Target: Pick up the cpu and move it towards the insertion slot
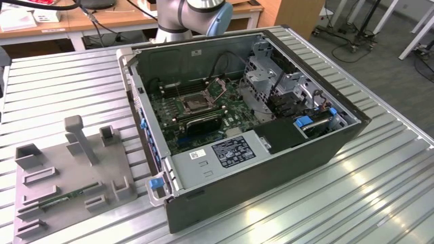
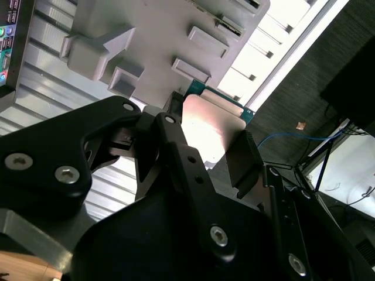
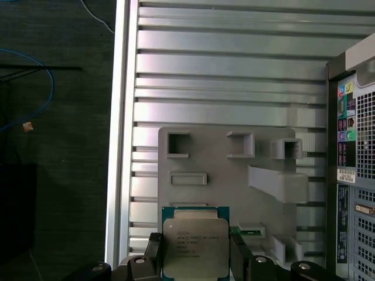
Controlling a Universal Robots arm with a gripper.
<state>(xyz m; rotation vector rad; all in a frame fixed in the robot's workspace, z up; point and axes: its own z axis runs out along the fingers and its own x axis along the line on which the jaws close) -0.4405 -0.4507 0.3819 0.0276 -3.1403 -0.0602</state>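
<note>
Silver-topped square cpu [image 3: 195, 249], green rim

Flat square silver-topped cpu [image 3: 195, 234]: near edge cut by the picture edge in first wrist view, side edges partly behind black gripper [image 3: 195, 247] fingers [image 3: 153, 252]. In second wrist view much of the cpu is hidden behind the gripper body. Grey-and-blue robot arm [image 1: 193, 18] is cut off by exterior view's top edge. Square black insertion slot with silvery frame [image 1: 197, 103]: inside too small to tell. Flat grey fixture plate [image 1: 71, 173]: corner clipped at exterior view's lower edge. Dark open computer case [image 3: 358, 193] is cut by the picture edge in first wrist view
</note>
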